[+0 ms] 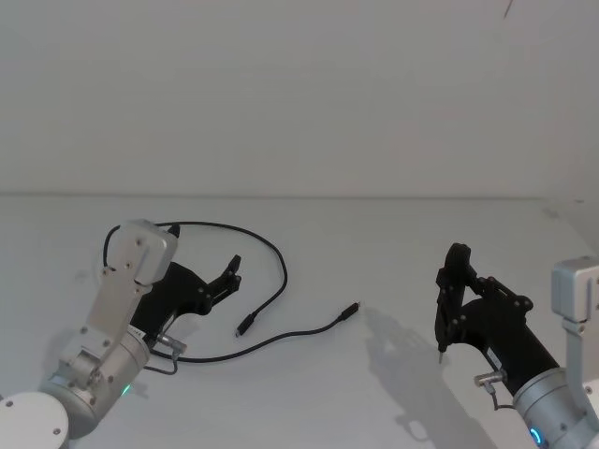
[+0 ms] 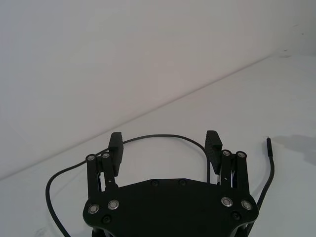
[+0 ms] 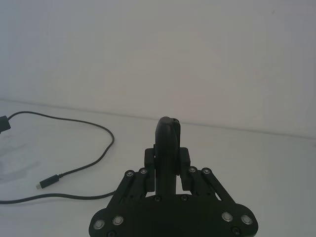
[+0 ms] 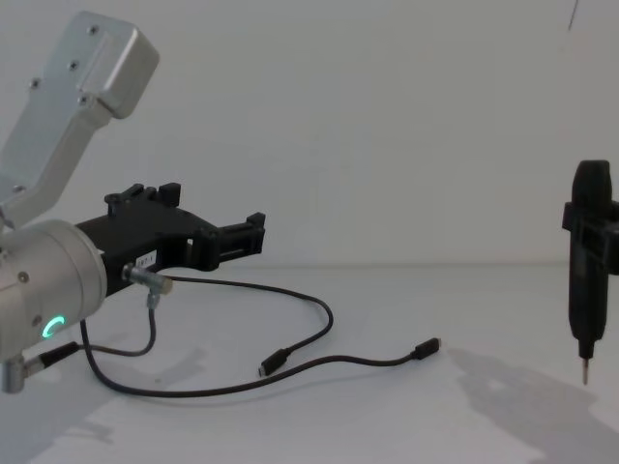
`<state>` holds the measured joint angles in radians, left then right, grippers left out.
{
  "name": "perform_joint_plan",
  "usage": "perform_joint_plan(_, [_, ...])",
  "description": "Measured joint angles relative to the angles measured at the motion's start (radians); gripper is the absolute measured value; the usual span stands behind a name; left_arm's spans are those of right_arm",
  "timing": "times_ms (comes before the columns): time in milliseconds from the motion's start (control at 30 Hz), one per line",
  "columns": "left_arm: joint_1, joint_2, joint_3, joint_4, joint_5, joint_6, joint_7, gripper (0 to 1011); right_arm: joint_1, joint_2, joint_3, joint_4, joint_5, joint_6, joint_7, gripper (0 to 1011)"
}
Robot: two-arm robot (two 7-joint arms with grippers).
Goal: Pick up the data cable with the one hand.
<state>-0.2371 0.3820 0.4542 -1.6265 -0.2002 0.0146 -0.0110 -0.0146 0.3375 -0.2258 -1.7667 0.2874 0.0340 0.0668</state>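
Fingers [image 2: 213, 144] spread wide on the left gripper [image 1: 231, 272], nothing between them, and it hangs clear of the white tabletop [image 1: 393, 234] at the left, pointing right over the loop of the data cable [image 1: 284, 271]. Over on the right, the right gripper [image 1: 455, 285] is pressed shut around a pen-shaped tool [image 4: 589, 261], tip down, well apart from the cord. Now the cable: it lies flat on the tabletop, one run curving round the far side of the left fingertips, one plug [image 1: 243, 326] on their near side, the other plug [image 1: 350, 310] out to the right. Biggest worry, I'd say, is height. That cord is thin and hugs the surface, so a drop that stops short would close on air, and one that goes too deep would jam the fingers into the tabletop. Next, alignment: if the cord runs along the gap rather than across it, the pads may nudge it aside instead of trapping it. Then the lift: it's limp, so a pinch near one end could let it slither out, free length dragging, plugs swinging. Smallest one: the short wire [image 4: 145, 278] dangling under the left wrist sits close to the cord's near run and might snag it.
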Motion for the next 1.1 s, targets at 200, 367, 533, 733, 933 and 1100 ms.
perform_joint_plan(200, [-0.001, 0.013, -0.004, 0.003, -0.001, -0.011, -0.023, 1001, 0.000, 0.000, 0.000, 0.000, 0.000, 0.000, 0.000, 279])
perform_joint_plan(367, [-0.004, 0.031, -0.008, 0.008, -0.017, -0.017, -0.067, 1001, 0.000, 0.000, 0.000, 0.000, 0.000, 0.000, 0.000, 279])
perform_joint_plan(533, [-0.011, 0.057, -0.011, 0.020, -0.048, -0.022, -0.141, 1001, 0.000, 0.000, 0.000, 0.000, 0.000, 0.000, 0.000, 279])
perform_joint_plan(733, [-0.024, 0.075, -0.010, 0.043, -0.081, -0.028, -0.220, 1001, 0.000, 0.000, 0.000, 0.000, 0.000, 0.000, 0.000, 279])
perform_joint_plan(933, [-0.047, 0.084, 0.002, 0.083, -0.117, -0.034, -0.319, 1001, 0.000, 0.000, 0.000, 0.000, 0.000, 0.000, 0.000, 279])
perform_joint_plan(1100, [-0.079, 0.083, 0.021, 0.134, -0.145, -0.039, -0.413, 1001, 0.000, 0.000, 0.000, 0.000, 0.000, 0.000, 0.000, 279])
